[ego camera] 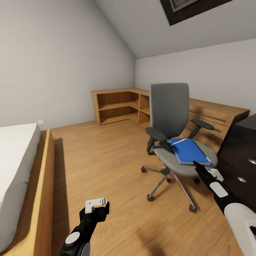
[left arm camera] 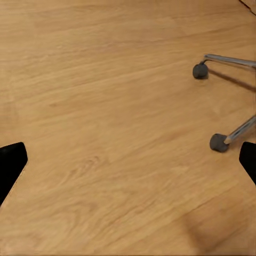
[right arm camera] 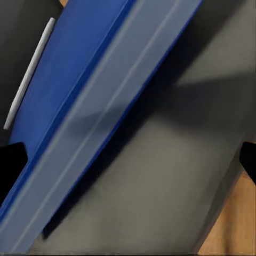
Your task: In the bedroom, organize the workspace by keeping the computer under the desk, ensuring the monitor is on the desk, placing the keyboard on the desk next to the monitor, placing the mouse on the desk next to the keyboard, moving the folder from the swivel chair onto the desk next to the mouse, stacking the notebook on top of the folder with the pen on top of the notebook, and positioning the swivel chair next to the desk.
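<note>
The grey swivel chair (ego camera: 169, 106) stands on the wood floor in the middle right of the head view. On its seat lies the blue folder (ego camera: 188, 151), with a slim white pen (ego camera: 179, 142) along its far edge. My right gripper (ego camera: 201, 170) hovers at the folder's near corner, open. The right wrist view looks close on the folder (right arm camera: 80, 90), its pale edge, the pen (right arm camera: 29, 80) and the grey seat (right arm camera: 160, 186), with the right gripper (right arm camera: 128, 160) open and holding nothing. My left gripper (ego camera: 97, 206) hangs open over the floor. The desk's dark drawer unit (ego camera: 241, 160) is at the right.
A bed (ego camera: 17, 167) with a wooden frame runs along the left. A low wooden shelf unit (ego camera: 121, 105) lines the far corner and back wall. The chair's chrome legs and castors (left arm camera: 218, 142) show beyond the left gripper (left arm camera: 128, 160). A skylight (ego camera: 188, 9) is overhead.
</note>
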{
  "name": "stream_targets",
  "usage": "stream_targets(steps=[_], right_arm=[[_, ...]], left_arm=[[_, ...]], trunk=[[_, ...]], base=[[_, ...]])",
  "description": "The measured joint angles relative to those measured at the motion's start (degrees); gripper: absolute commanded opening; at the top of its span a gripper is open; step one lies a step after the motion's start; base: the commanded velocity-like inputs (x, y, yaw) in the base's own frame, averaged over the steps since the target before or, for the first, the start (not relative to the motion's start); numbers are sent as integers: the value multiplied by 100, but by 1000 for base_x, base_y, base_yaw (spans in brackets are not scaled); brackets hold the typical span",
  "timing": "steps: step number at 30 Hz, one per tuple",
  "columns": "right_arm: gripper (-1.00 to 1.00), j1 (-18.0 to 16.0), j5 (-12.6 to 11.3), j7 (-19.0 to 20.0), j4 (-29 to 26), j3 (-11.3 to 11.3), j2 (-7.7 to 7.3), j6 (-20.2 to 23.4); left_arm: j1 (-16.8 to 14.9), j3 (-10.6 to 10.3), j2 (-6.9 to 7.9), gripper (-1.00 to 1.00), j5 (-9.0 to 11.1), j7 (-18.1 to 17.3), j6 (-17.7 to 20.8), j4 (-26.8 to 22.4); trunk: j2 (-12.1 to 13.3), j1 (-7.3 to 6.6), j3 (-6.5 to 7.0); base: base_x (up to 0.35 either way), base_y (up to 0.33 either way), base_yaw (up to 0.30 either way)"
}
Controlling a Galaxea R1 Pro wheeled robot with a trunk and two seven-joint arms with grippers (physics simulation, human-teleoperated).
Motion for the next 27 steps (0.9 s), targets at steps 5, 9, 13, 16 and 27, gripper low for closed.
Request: stream_targets(steps=[5,9,13,16,27], right_arm=[[100,1,5,9,1,7,0,0],[100,2,10,9,0,2,-1,0],[100,2,13,8,1,0,-5,0],[100,2,14,8,2,-1,-4,-2],[100,3,20,4,3,-7,-8,-9]], left_arm=[[-1,-1,0,100,0,0,-2,-5],[-1,-1,0,100,0,0,-3,-5],[-1,-1,0,100,0,3,-3,-4],[-1,-1,0,100,0,2,-3,-6],[-1,-1,0,100,0,2,-3,-8]], trunk=[[0,-1,0],[0,-1,0],[0,-2,0],[0,-2,0],[0,-2,0]], base=[[291,0,159],[320,0,29],[325,0,5],[326,0,1],[327,0,0]])
